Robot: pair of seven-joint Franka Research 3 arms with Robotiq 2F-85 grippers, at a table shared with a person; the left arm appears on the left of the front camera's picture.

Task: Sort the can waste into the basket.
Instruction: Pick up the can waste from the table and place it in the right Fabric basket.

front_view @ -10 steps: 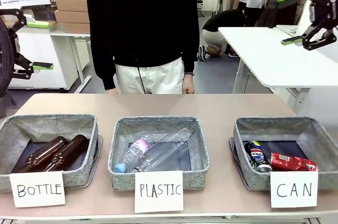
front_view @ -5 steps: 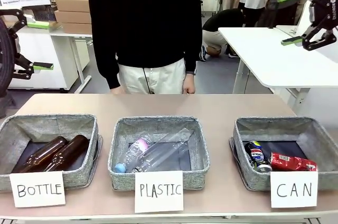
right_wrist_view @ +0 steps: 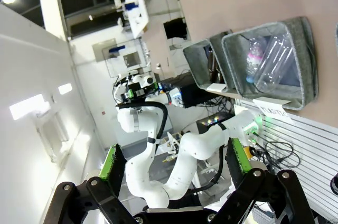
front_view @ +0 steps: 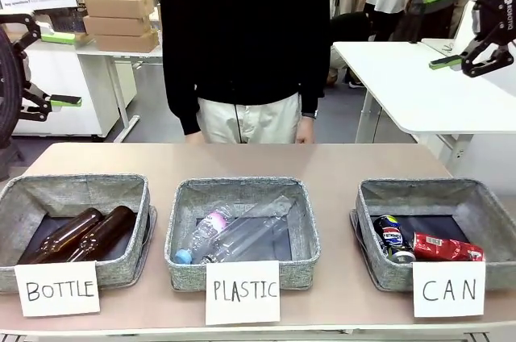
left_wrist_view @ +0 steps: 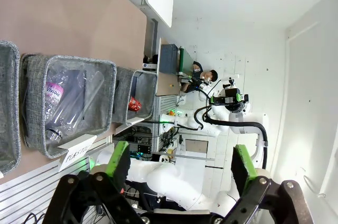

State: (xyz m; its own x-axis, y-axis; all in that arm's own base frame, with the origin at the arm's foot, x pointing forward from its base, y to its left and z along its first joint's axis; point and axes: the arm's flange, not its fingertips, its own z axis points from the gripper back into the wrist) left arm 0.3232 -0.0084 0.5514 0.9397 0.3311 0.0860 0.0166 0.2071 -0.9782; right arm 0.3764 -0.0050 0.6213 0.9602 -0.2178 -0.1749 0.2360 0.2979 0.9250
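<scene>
We see a brown table [front_view: 330, 164]. Near its front edge at the left sits a grey basket [front_view: 76, 189] with two brown bottles [front_view: 81, 233] and a card saying "BOTTLE" [front_view: 56, 288]. The middle basket [front_view: 242, 189] holds clear plastic bottles [front_view: 242, 233], with a "PLASTIC" card [front_view: 242, 291]. A person [front_view: 246, 35] stands at the far edge.

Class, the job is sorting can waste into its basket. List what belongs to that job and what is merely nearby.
Belongs:
red can
blue and silver can
CAN basket

Merely nearby:
brown bottles
BOTTLE basket
clear plastic bottles
PLASTIC basket
</scene>
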